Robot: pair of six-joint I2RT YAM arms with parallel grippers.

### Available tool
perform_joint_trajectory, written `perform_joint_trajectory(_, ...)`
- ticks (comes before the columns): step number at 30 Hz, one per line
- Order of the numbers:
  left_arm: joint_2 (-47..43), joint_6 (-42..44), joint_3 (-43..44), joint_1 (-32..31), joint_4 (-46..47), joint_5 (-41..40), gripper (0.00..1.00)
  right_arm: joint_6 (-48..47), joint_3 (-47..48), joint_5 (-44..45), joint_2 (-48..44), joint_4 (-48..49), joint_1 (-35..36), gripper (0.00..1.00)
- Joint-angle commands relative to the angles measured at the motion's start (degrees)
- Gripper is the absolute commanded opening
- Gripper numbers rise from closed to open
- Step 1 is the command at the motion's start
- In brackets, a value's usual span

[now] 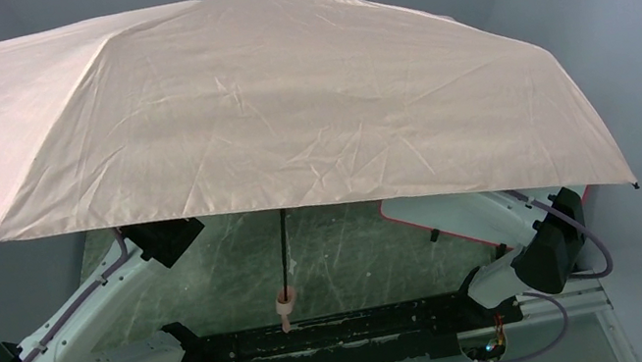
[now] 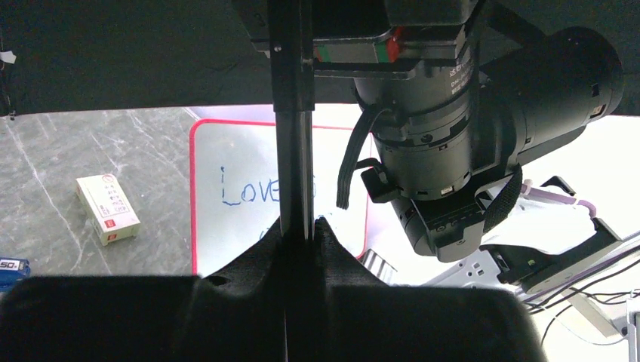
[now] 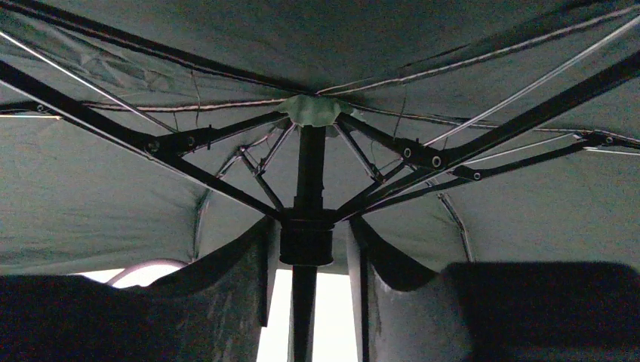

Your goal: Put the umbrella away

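The umbrella (image 1: 254, 103) is open, and its pale pink canopy covers most of the top view. Its dark shaft (image 1: 284, 247) runs down to the pink handle (image 1: 287, 308) near the arm bases. Both grippers are hidden under the canopy there. In the left wrist view my left gripper (image 2: 302, 226) is shut on the shaft (image 2: 294, 151). In the right wrist view my right gripper (image 3: 309, 256) points up at the black underside and thin ribs. Its jaws stand open on either side of the runner (image 3: 306, 241), with a small gap on each side.
A whiteboard with a red border (image 2: 234, 188) lies on the grey table, also showing at the right of the top view (image 1: 433, 216). A small white-and-red box (image 2: 108, 209) and a blue stapler (image 2: 11, 265) lie left of it. The right arm's wrist (image 2: 453, 151) is close beside the shaft.
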Motion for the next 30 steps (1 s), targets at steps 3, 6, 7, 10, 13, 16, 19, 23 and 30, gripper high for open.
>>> perform_joint_trajectory(3,-0.9,2.0,-0.2,-0.1,2.5,1.7,0.05,-3.4,0.3,0.1,-1.1,1.9,-0.5,0.18)
perform_joint_trajectory(6,-0.6,2.2,-0.1,-0.1,2.5,1.7,0.05,-4.5,-0.1,0.0,-1.7,0.5,-0.5,0.0)
perform_joint_trajectory(7,-0.5,2.3,-0.1,-0.1,2.5,1.7,0.05,-4.7,-0.1,-0.5,-1.8,-0.3,-0.5,0.0)
perform_joint_trajectory(10,-0.4,2.5,0.2,-0.1,2.3,1.6,0.05,-3.8,-2.1,-2.7,-2.2,0.0,-0.5,0.0)
perform_joint_trajectory(13,-0.3,2.7,0.5,-0.1,2.1,1.1,0.05,-1.5,-5.4,-4.7,-2.6,1.3,-0.4,0.0)
perform_joint_trajectory(16,-0.3,3.0,1.0,-0.1,1.6,0.4,0.05,1.9,-9.3,-6.3,-3.5,3.1,-0.3,0.0)
perform_joint_trajectory(19,-0.3,3.2,1.2,-0.1,1.2,-0.8,0.05,4.9,-12.2,-6.8,-4.0,4.4,-0.2,0.0)
perform_joint_trajectory(23,-0.3,3.1,1.1,-0.1,1.3,-1.5,0.05,7.3,-14.4,-4.1,-4.9,3.7,0.0,0.0)
perform_joint_trajectory(30,-0.2,3.1,-0.2,-0.1,1.3,-0.2,0.3,7.9,-9.3,0.8,-5.5,0.3,-1.8,0.0)
